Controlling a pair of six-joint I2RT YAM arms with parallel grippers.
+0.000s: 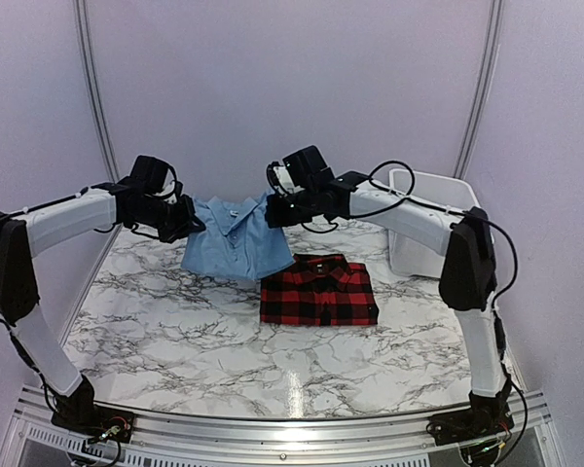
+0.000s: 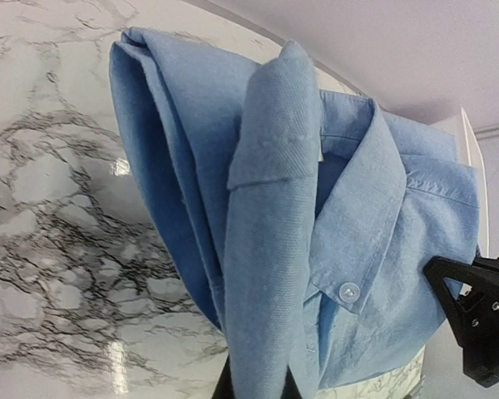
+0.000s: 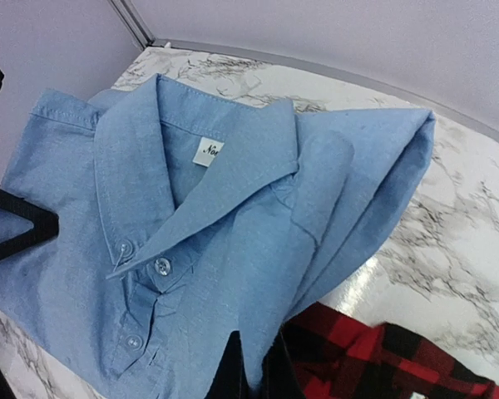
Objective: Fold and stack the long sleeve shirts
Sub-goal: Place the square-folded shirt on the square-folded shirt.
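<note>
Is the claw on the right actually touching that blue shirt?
Touching. The right wrist view shows the right claw shut on the light blue shirt, with the cloth's edge pinched inside it.

Frame mostly filled by light blue shirt [image 2: 266, 224], bunched in thick folds, collar [image 2: 362, 208] and one white button [image 2: 347, 291] showing. At bottom edge, left gripper [image 2: 258, 384]: dark fingers pinched on cloth fold. Marble table [image 2: 50, 249] behind, at left. Black part at right, likely right gripper [image 2: 470, 312], against shirt's far edge.
</note>
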